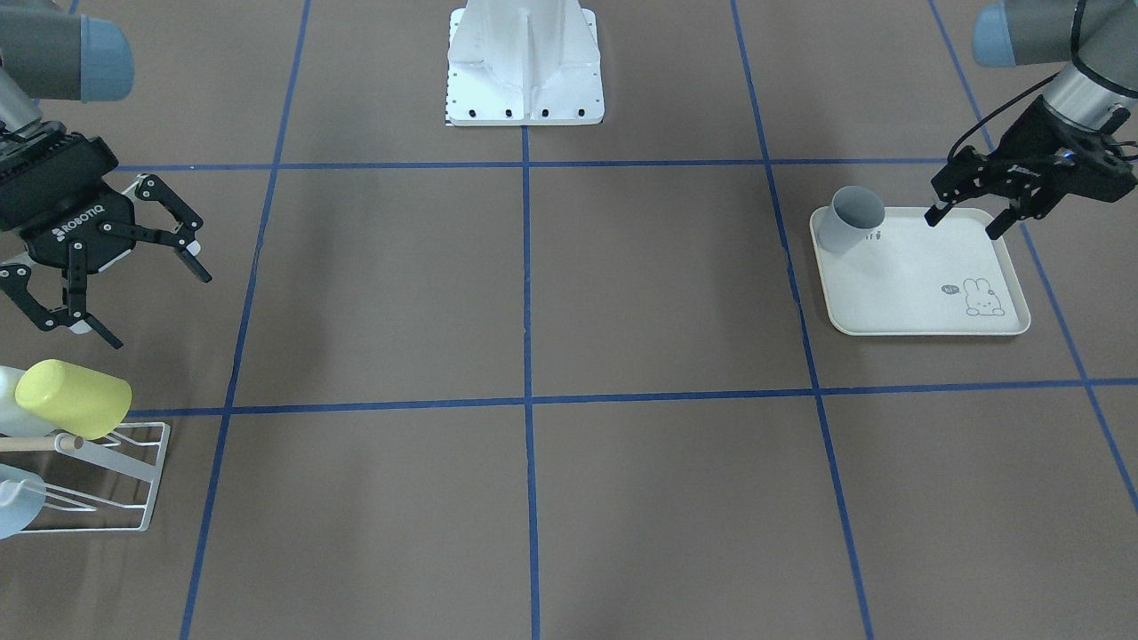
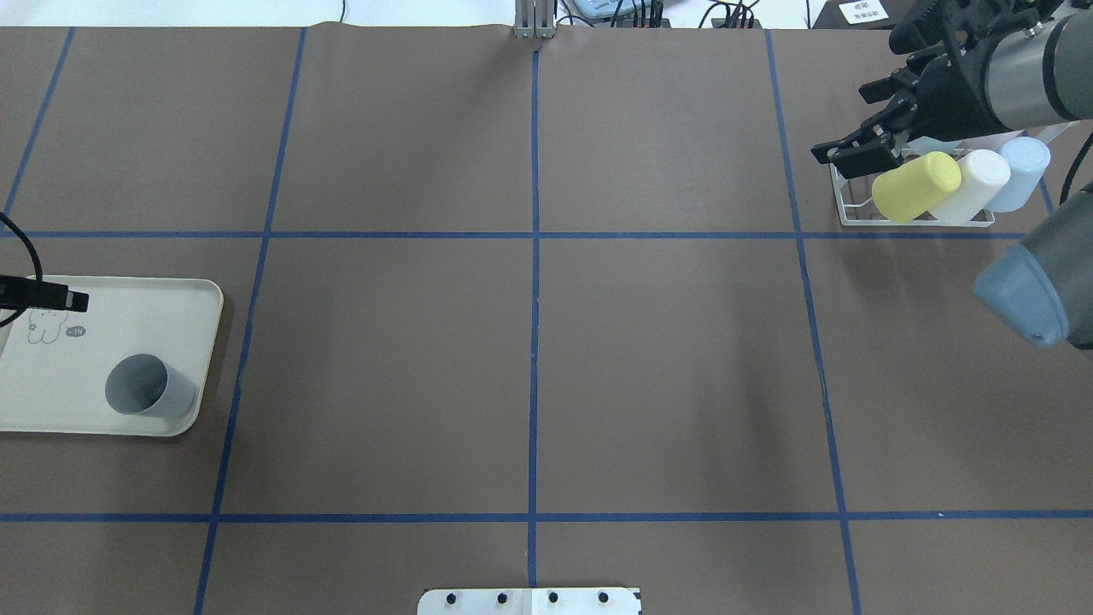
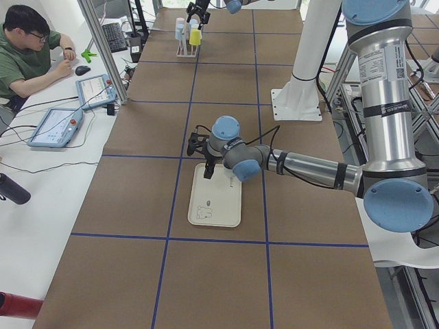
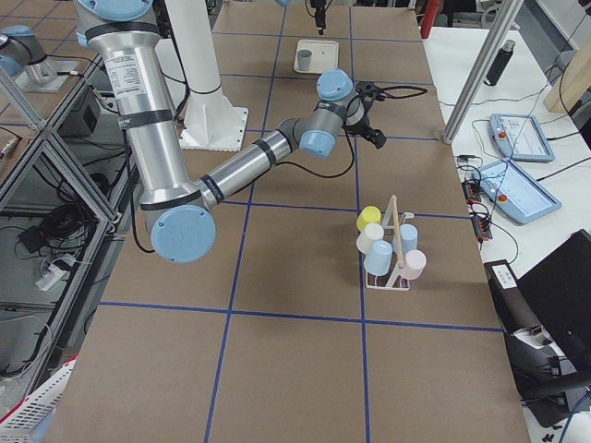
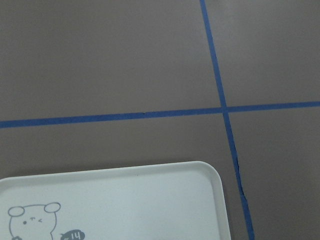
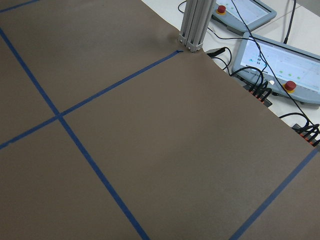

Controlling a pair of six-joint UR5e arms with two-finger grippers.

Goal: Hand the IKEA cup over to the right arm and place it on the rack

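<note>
The IKEA cup is grey and stands mouth up on a cream rabbit-print tray, at the tray's corner nearest the table's middle. My left gripper hangs open over the tray, a short way from the cup and holding nothing. The white wire rack with its wooden dowel stands at the opposite end of the table. My right gripper hovers open and empty just beside the rack.
A yellow cup, a white cup and a light blue cup sit on the rack. The white robot base is at the table's middle edge. A person sits by control pendants beyond the far side.
</note>
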